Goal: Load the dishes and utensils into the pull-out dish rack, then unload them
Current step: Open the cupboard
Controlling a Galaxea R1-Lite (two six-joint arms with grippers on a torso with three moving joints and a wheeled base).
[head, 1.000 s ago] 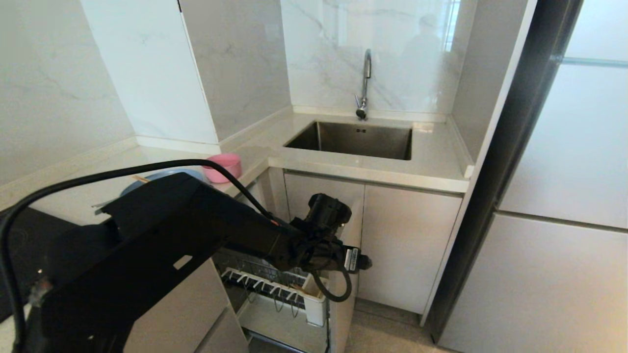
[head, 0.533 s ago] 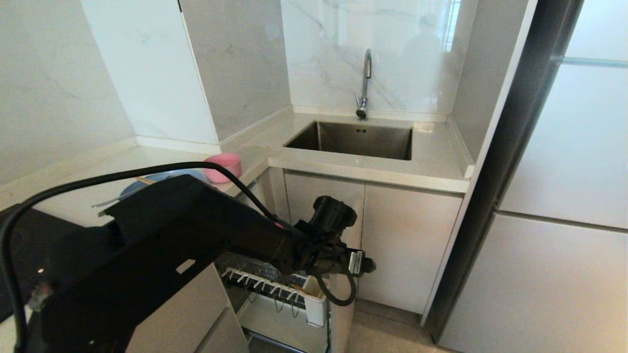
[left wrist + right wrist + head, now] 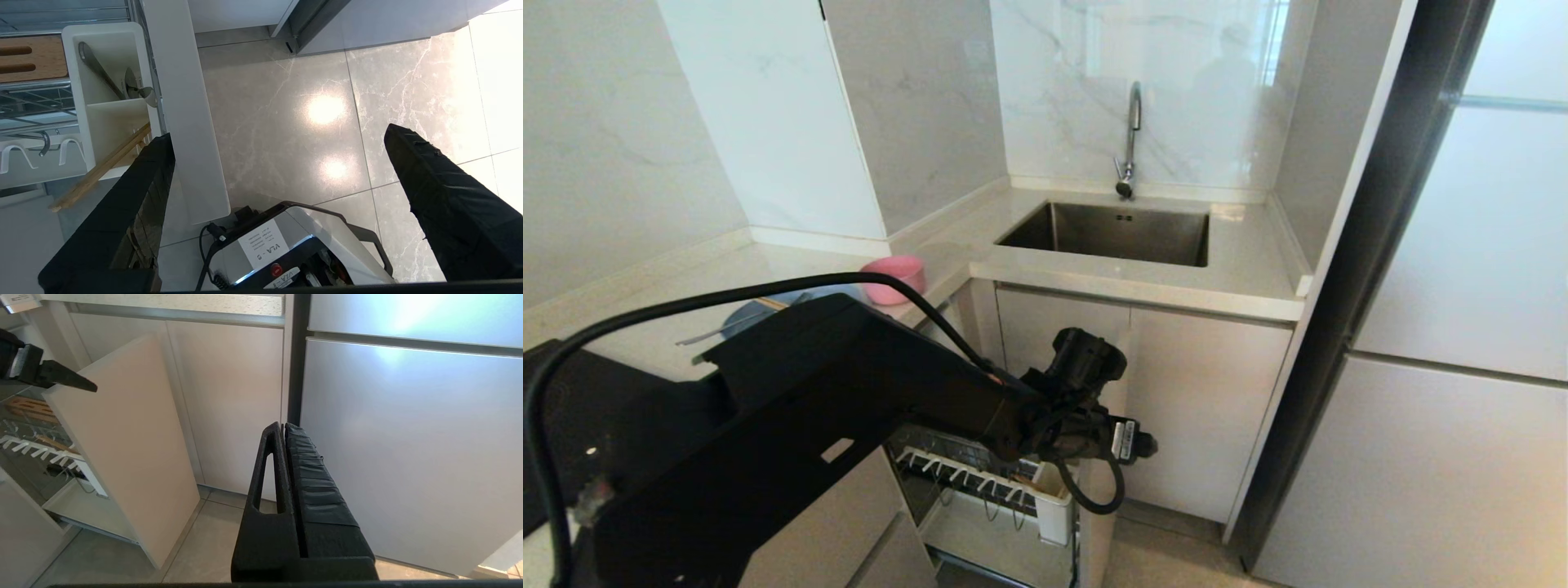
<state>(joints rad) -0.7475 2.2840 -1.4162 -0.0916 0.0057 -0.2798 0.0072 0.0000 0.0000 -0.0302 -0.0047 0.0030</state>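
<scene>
Black left gripper (image 3: pixel 278 143) fingers (image 3: pixel 445 208) spread wide, holding nothing, one finger astride the beige front panel (image 3: pixel 186 106) of the pull-out dish rack (image 3: pixel 980 482). Close beside that near finger, seen best from the left wrist: wooden chopsticks (image 3: pixel 102 167) leaning out of the white utensil cup (image 3: pixel 108 94), silver spoon (image 3: pixel 98 73) standing in its far compartment. From the head, cup largely visible below the arm; pink bowl (image 3: pixel 894 278) and light-blue plate (image 3: pixel 760 310) up on the table (image 3: pixel 1094 269), left of the steel sink (image 3: pixel 1119 233), well apart from the fingers. Right gripper (image 3: pixel 284 426) parked low facing the cabinet doors, fingers pressed together, empty.
</scene>
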